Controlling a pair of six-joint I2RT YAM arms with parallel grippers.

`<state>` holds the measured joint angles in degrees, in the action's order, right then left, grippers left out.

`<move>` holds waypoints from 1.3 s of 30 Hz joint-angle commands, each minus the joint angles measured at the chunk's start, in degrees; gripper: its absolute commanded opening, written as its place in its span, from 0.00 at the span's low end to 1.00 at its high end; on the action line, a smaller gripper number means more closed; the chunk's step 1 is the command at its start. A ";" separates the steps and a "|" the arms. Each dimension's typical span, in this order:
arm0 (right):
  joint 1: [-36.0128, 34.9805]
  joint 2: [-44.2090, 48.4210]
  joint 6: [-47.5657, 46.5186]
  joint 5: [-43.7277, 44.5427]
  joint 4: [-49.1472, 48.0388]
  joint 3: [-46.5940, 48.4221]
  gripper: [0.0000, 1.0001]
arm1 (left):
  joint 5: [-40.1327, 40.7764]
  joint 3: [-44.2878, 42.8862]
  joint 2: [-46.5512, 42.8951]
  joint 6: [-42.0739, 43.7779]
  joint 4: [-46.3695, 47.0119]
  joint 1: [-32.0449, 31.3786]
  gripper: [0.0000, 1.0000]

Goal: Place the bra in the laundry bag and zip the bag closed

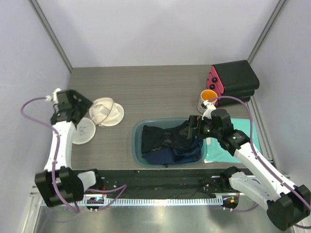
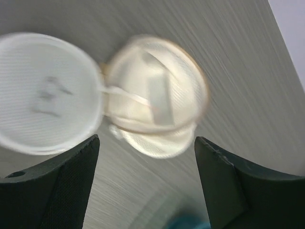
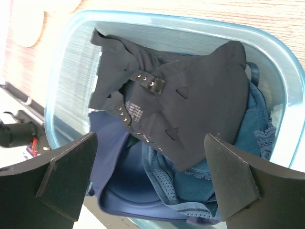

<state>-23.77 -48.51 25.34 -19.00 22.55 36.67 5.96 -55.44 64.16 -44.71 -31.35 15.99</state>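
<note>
Nearest the arm bases, a blue tub (image 3: 190, 21) sits on the surface (image 1: 155, 92) at centre, holding a heap of clothes. The bra (image 3: 205, 105), black with a row of hooks showing, lies on top of the heap, over navy-blue clothes (image 3: 119, 181) and a blue lace piece (image 3: 259, 129). It is inside the tub, well apart from the laundry bag (image 2: 152, 90). The right end effector (image 3: 151, 137) hangs over the tub at its right side with its fingers spread wide, gripping nothing. A flat teal pouch (image 1: 221, 150) lies just to the right of the tub, partly under the right arm. To the left of the tub, the laundry bag lies open on the surface with its two cream mesh discs side by side and joined at one edge. The emblem face (image 2: 47, 93) is nearer the left arm. The left end effector (image 2: 147, 139) hovers over the bag with its fingers apart and nothing between them. The wrist view there is blurred. At the far right stand an orange cup (image 1: 209, 95) and, behind it, a black case (image 1: 235, 77).
</note>
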 commanded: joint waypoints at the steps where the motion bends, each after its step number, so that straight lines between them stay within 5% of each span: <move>1: -4.70 -2.98 -1.79 6.51 -0.14 4.99 1.00 | -18.45 -3.80 7.19 5.95 6.82 -12.71 0.79; 5: -11.11 -7.99 -1.79 11.52 0.13 7.72 1.00 | -20.82 -0.47 6.95 7.00 15.78 -26.86 0.74; 9: -14.37 -12.39 -1.26 18.64 1.01 9.13 1.00 | -10.98 5.50 2.56 8.85 18.78 -43.45 0.68; 15: -14.46 -16.00 -0.56 34.62 2.86 9.04 0.97 | 5.61 12.11 2.54 10.69 20.28 -58.41 0.63; 20: -14.46 -17.58 -0.47 38.96 2.50 9.04 0.88 | 9.16 6.42 12.18 14.81 17.39 -60.72 0.63; 30: -14.02 -16.27 0.06 29.82 -0.57 7.28 0.64 | 17.42 -6.34 28.90 23.43 10.52 -61.16 0.74; 37: -13.94 -13.90 1.02 28.32 -1.36 5.87 0.62 | 11.02 -7.14 32.87 24.50 11.49 -61.25 0.68; 39: -13.94 -13.54 1.11 27.88 -1.36 5.70 0.62 | 9.95 -6.61 33.22 24.14 13.07 -61.34 0.58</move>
<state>-38.02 -64.29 25.69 9.76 23.62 42.57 17.87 -61.47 96.97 -21.71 -20.03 -45.06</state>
